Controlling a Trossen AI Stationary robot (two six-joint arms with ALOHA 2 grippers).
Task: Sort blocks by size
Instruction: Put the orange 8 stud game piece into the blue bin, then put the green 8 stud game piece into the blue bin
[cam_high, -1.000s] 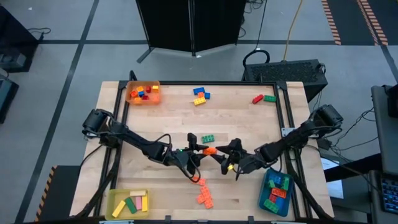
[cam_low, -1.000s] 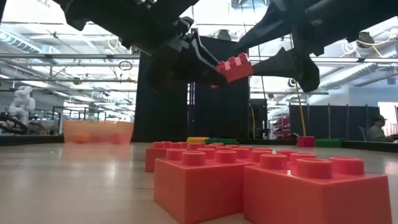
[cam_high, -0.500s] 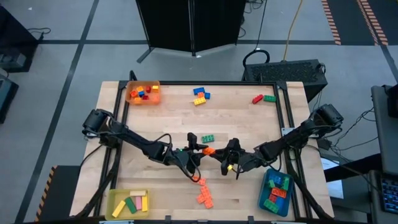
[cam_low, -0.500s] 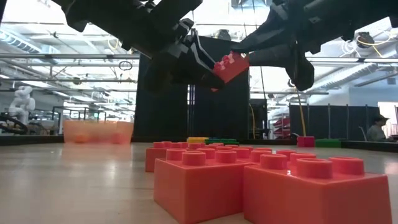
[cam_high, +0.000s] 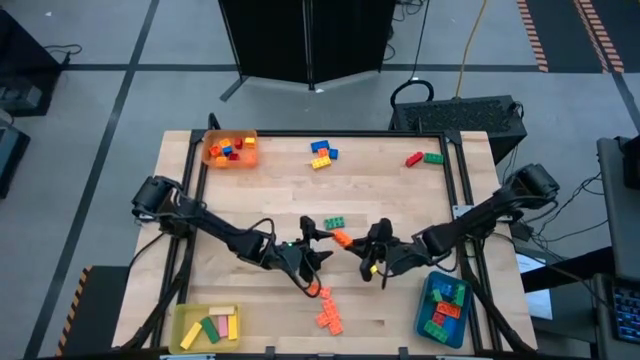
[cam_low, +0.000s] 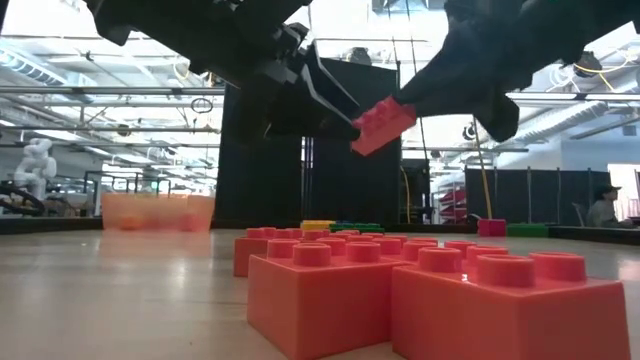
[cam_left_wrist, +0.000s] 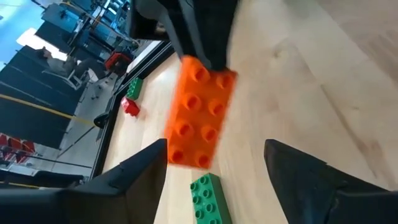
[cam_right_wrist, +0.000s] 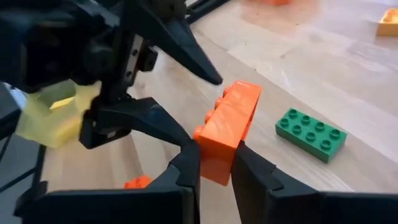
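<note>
Lighting: even, bright overhead light on the pale wooden worktop (cam_high: 400, 190) in the high view; shadows under the arms soft and short. Low view: backlit by bright ceiling lights and windows, arms reduced to dark silhouettes; nearest pink blocks (cam_low: 430, 295) large and slightly soft, far orange tray (cam_low: 157, 211) blurred. Left wrist view: orange block (cam_left_wrist: 199, 112) smeared by motion blur. Right wrist view: background soft, mild sheen on wood.
</note>
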